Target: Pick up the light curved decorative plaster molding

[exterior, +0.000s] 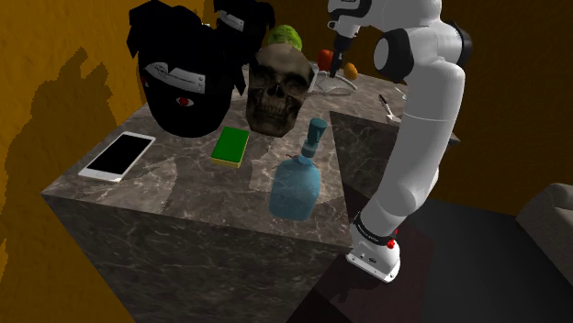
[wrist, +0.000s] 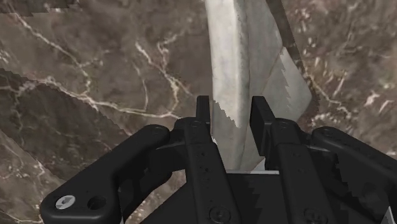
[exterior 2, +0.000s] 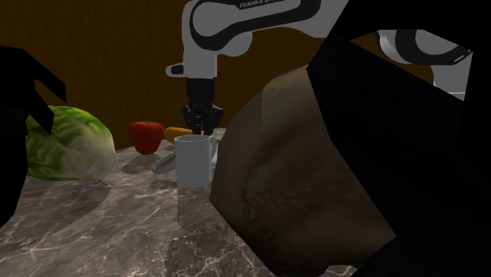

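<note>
My fingers are clamped on the molding. In the wrist view the pale strip fills the gap between them, its edges meeting both inner faces. From there it runs away ahead of me over the dark veined surface. I cannot tell from here whether it lies on the marble or hangs just clear of it.

I judge the grasp made and the lift next. That calls for a straight, slow rise. Much of the strip reaches out beyond my grip, so it may swing or slip if I hurry, and I should keep squeezing as I go.

The second exterior view gives what the wrist view cannot: my height and my neighbours. A white mug stands in front of my tips and hides where they meet the strip. A red apple lies just beside, and a lettuce further toward that view's left. A big brown mass covers its right.

The shoulder view alone gives the whole layout. I am working at the far end of the surface. A skull and a black mask stand between there and the near things. Those are a blue bottle, a green block and a phone. All of them are well apart from me, so the way up looks free.
</note>
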